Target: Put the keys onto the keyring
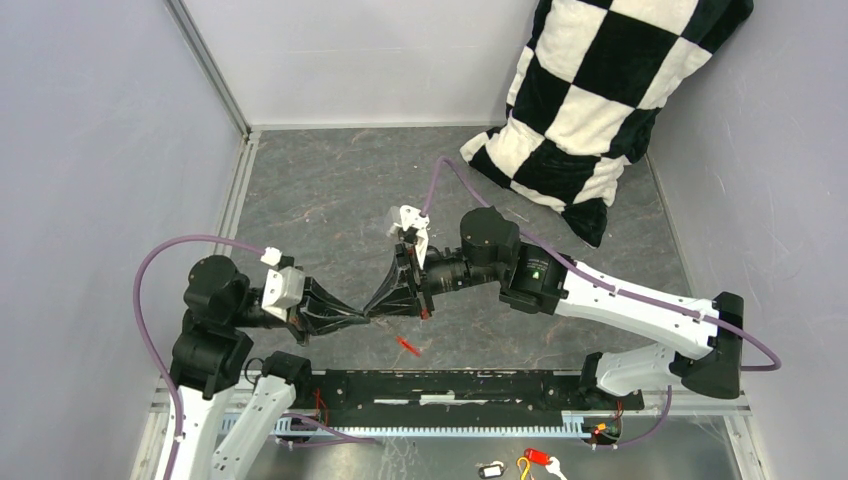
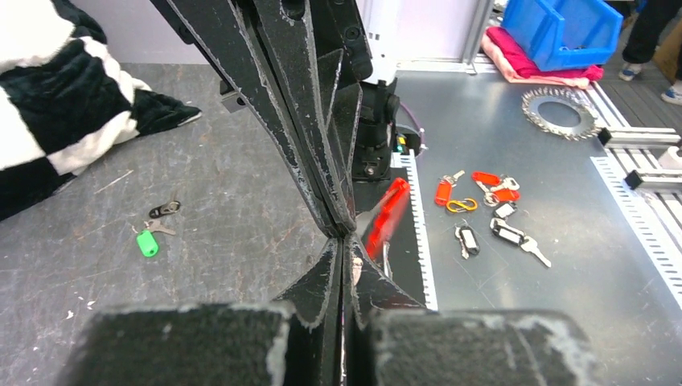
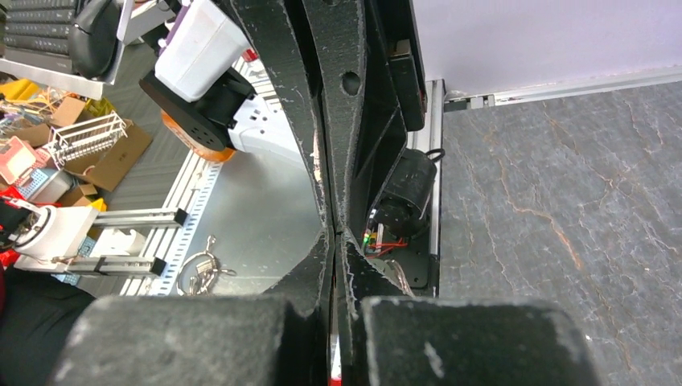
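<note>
My left gripper [image 1: 368, 314] and right gripper [image 1: 380, 310] meet tip to tip above the grey table, both shut. The long red key [image 1: 407, 346] dangles just below and beside the tips, blurred in the left wrist view [image 2: 386, 215]. A thin silvery loop of the keyring [image 2: 387, 261] runs from it toward the tips and shows beside the right fingers [image 3: 400, 277]. The left gripper pinches that ring. Whether the right gripper also grips it is hidden. The green key [image 2: 146, 243] and the dark metal key [image 2: 165, 209] lie together on the table.
A black-and-white checked pillow [image 1: 590, 100] fills the back right corner. A black rail [image 1: 450, 385] runs along the near edge. Beyond it, on the metal bench, lie other tags [image 2: 482, 193] and a bunch of keys [image 3: 197, 269]. A blue bin [image 2: 563, 28] stands further off.
</note>
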Action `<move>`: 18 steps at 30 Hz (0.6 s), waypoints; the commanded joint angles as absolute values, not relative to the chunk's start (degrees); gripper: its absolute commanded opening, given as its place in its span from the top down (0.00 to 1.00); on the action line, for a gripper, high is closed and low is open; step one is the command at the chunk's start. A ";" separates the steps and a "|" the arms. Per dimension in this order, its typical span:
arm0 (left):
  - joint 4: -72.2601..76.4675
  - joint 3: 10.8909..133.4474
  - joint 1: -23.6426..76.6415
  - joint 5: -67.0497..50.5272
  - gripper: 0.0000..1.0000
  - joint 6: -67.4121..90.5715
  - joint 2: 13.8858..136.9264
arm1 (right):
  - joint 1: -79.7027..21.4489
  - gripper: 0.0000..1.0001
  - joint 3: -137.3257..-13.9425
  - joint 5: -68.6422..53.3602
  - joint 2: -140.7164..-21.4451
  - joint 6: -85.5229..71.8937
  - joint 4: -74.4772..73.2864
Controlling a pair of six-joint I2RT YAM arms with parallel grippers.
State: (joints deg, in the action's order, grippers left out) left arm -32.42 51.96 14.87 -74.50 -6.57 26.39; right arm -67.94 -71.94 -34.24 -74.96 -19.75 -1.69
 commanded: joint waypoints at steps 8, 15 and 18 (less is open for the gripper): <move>-19.00 49.67 15.03 -56.44 0.98 8.66 25.10 | -69.10 0.69 -70.66 -31.45 -74.69 -20.97 6.00; -17.34 49.36 15.03 -53.53 0.98 11.71 25.20 | -68.56 0.53 -69.38 -24.34 -69.85 -16.63 3.11; -15.20 48.86 15.03 -53.50 0.98 13.78 25.10 | -67.88 0.51 -68.02 -21.66 -67.34 -15.26 2.21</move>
